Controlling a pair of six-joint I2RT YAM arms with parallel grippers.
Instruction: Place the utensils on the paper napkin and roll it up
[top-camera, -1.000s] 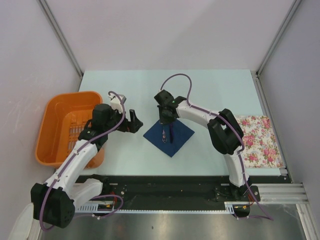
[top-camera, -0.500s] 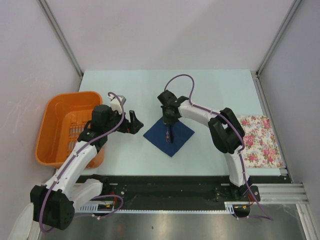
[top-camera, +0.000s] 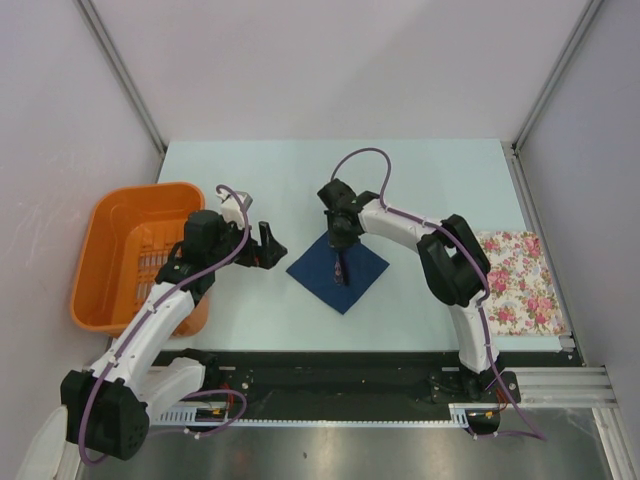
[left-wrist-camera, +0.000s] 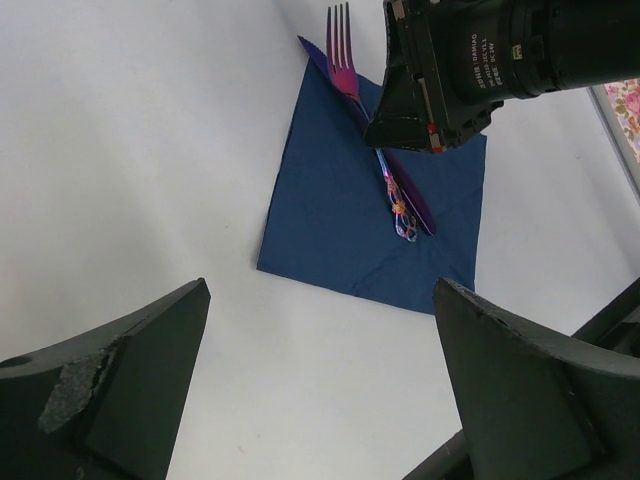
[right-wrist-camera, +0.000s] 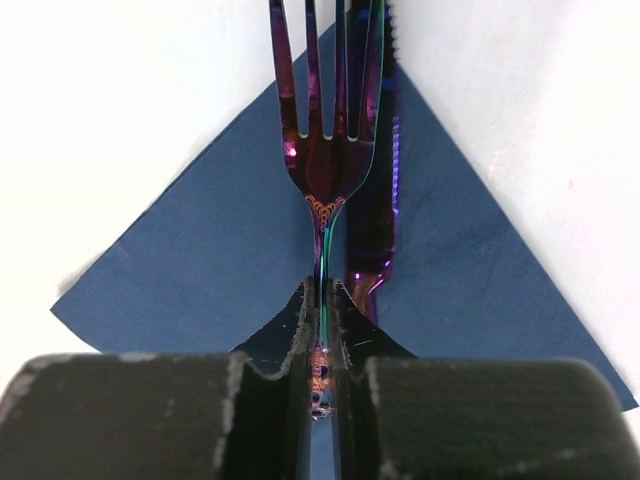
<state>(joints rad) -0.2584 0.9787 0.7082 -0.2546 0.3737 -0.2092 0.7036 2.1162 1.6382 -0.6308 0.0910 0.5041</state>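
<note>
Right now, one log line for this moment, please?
right gripper: shut on fork over napkin | knife: on napkin beside fork | left gripper: open, beside napkin

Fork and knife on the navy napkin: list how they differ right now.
The fork ends in four separate tines; the knife ends in one solid blade with a serrated edge. The fork's handle is clamped between the jaws of the right gripper; the knife lies free on the navy napkin, beside the fork. Both are slim and iridescent purple.
</note>
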